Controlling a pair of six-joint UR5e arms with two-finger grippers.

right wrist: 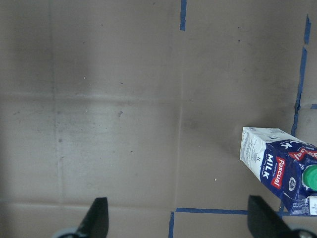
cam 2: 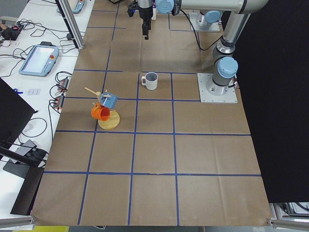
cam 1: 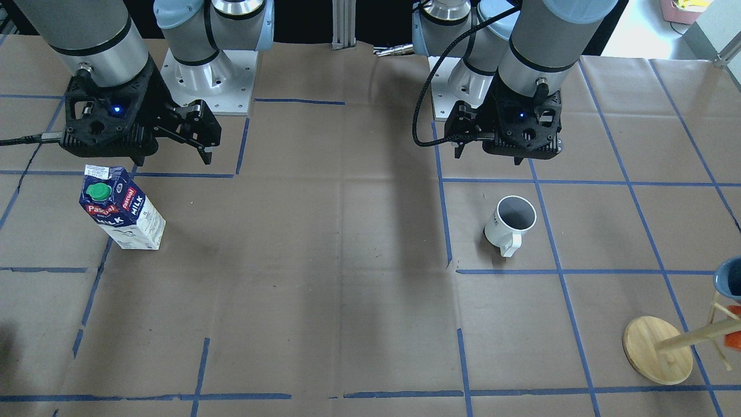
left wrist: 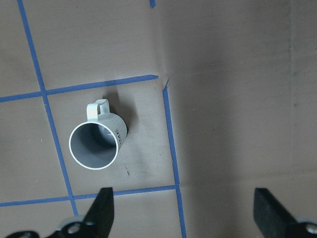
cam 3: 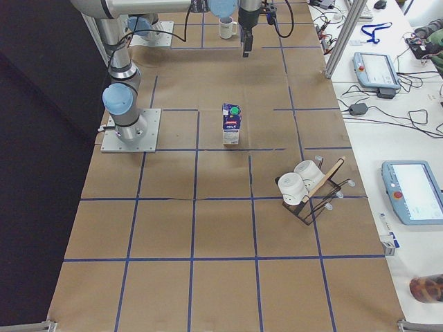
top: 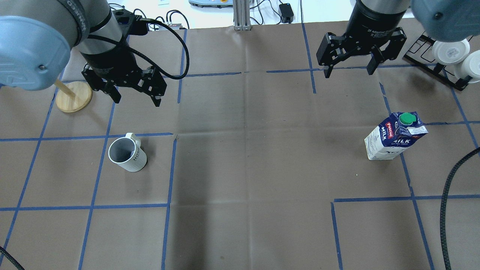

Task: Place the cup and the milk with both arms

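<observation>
With the left gripper (top: 137, 101) and right gripper (top: 349, 72) spread empty, the rigid, breakable white ceramic mug (top: 127, 156) near the round wooden base (top: 75, 96) likely suited a rim pinch, and the squashable blue-and-white milk carton (top: 393, 140), well apart from it, a mid-body grip.

I see my left arm (top: 101, 41) and right arm (top: 377, 15) both held high, wrists turned straight down. The left gripper (top: 137, 99) hangs with its jaws spread wide and empty. The right gripper (top: 348, 70) is the same: jaws wide apart, gripping nothing.
</observation>
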